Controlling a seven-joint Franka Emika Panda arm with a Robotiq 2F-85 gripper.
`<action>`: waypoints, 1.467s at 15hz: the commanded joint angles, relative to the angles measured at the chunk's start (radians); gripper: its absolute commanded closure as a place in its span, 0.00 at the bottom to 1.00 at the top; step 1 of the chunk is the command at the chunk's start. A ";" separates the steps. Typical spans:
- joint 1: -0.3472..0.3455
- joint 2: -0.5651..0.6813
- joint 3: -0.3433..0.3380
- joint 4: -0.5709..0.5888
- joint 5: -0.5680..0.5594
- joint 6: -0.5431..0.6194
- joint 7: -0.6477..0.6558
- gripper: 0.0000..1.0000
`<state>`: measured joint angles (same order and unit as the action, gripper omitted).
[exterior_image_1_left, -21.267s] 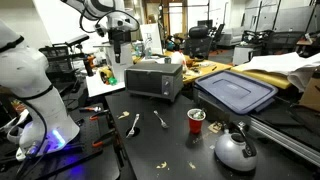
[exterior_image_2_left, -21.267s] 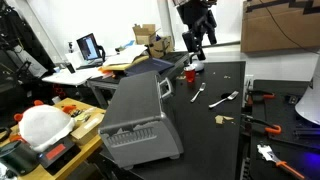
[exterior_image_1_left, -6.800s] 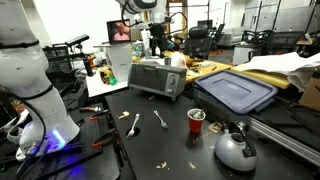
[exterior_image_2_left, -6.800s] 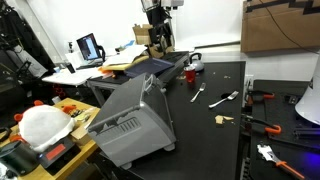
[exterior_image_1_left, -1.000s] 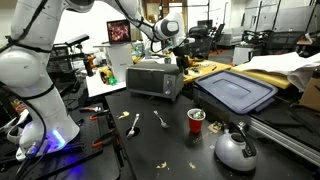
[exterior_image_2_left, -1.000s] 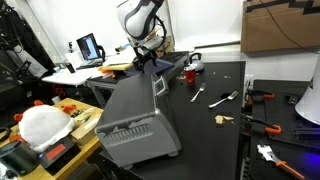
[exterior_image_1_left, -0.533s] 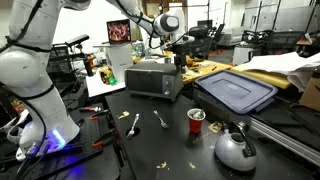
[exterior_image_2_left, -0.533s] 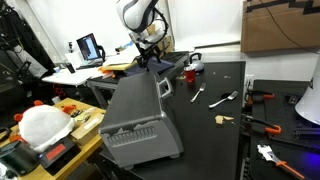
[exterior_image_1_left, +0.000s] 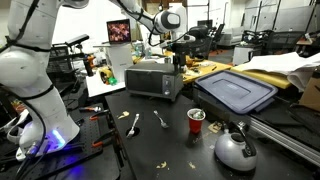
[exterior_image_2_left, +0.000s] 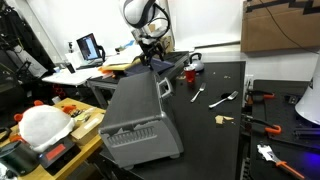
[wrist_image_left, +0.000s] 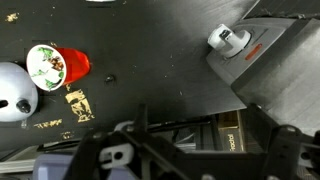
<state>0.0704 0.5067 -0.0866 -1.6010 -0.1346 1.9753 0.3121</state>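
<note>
A silver toaster oven (exterior_image_1_left: 155, 77) stands on the black table; it also shows in the other exterior view (exterior_image_2_left: 140, 110). My gripper (exterior_image_1_left: 178, 59) hangs just above the oven's far end, close to its top edge, in both exterior views (exterior_image_2_left: 152, 56). In the wrist view the gripper (wrist_image_left: 195, 128) looks down past the oven's side panel with a white knob (wrist_image_left: 228, 38). Its dark fingers are spread apart with nothing between them. A red cup (wrist_image_left: 60, 63) and a white kettle (wrist_image_left: 15, 92) lie to the side.
A red cup (exterior_image_1_left: 196, 120), a kettle (exterior_image_1_left: 235, 148), a spoon (exterior_image_1_left: 134, 124) and a fork (exterior_image_1_left: 160, 119) lie on the table in front of the oven. A blue-lidded bin (exterior_image_1_left: 238, 90) stands beside it. Crumbs and tools are scattered about.
My gripper has moved far across and down to above the oven's far end. The oven, cup and cutlery have not moved.
</note>
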 joint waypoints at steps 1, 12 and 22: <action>-0.019 -0.049 0.035 -0.055 0.063 -0.033 -0.042 0.00; -0.008 -0.074 0.043 -0.114 0.120 0.000 0.005 0.00; 0.023 -0.040 -0.017 -0.051 0.001 0.145 0.263 0.00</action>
<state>0.0720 0.4436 -0.0807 -1.6663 -0.1159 2.0884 0.4899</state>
